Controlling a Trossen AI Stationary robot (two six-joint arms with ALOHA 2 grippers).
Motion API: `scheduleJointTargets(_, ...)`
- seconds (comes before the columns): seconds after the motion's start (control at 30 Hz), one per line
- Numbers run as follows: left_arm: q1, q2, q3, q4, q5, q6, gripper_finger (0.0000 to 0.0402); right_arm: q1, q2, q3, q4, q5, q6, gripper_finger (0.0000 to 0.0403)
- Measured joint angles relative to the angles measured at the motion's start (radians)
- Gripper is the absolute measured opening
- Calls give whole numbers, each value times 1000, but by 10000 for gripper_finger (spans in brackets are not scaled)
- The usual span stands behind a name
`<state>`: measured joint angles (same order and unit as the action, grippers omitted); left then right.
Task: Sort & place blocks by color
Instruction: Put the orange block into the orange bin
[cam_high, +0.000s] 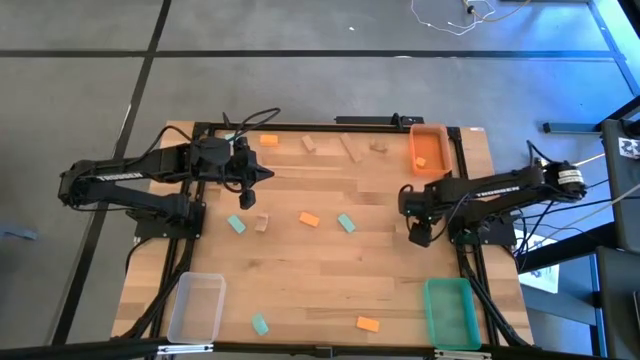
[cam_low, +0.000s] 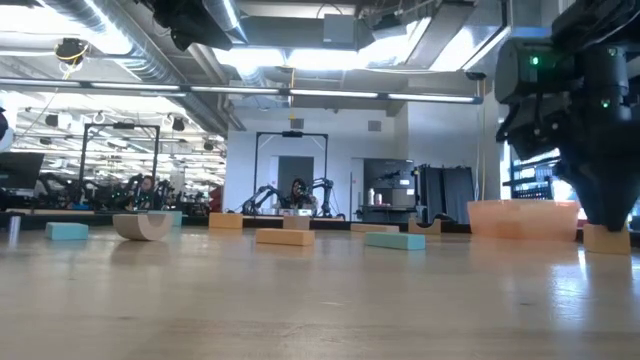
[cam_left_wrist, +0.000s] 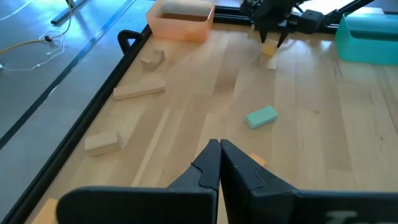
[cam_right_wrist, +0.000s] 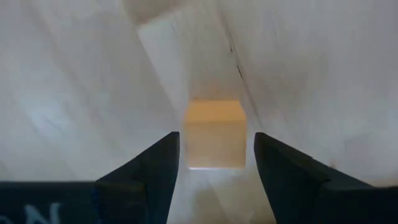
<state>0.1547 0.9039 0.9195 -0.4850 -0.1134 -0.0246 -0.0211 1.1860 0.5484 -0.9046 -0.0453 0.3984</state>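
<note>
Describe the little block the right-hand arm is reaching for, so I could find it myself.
Start at the orange bin in the table's far right corner, then come toward the right gripper hanging below it. The pale wood block lies on the table between its open fingers.

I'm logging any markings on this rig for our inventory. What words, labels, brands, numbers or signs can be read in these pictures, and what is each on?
White lettering on the left arm: too small to read in the high view.
White lettering on the right arm: too small to read.
Black-and-white square marker on a dark frame at the picture's right edge: a pattern, no readable text.
Partial white characters on the right gripper's body: cut off, not readable.
No text on the blocks or bins.
</note>
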Motion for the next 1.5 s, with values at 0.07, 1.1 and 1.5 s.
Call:
scheduleJointTargets(0.07,0,0,0,0,0,0,0,0,26,0,7,0,13,208)
scheduleJointTargets(1.1,0,0,0,-1,2,2,0,-61,194,168,15,-29,185,134)
scheduleJointTargets(1.5,0,0,0,-1,4,2,0,-304,192,383,-301,133,330,134)
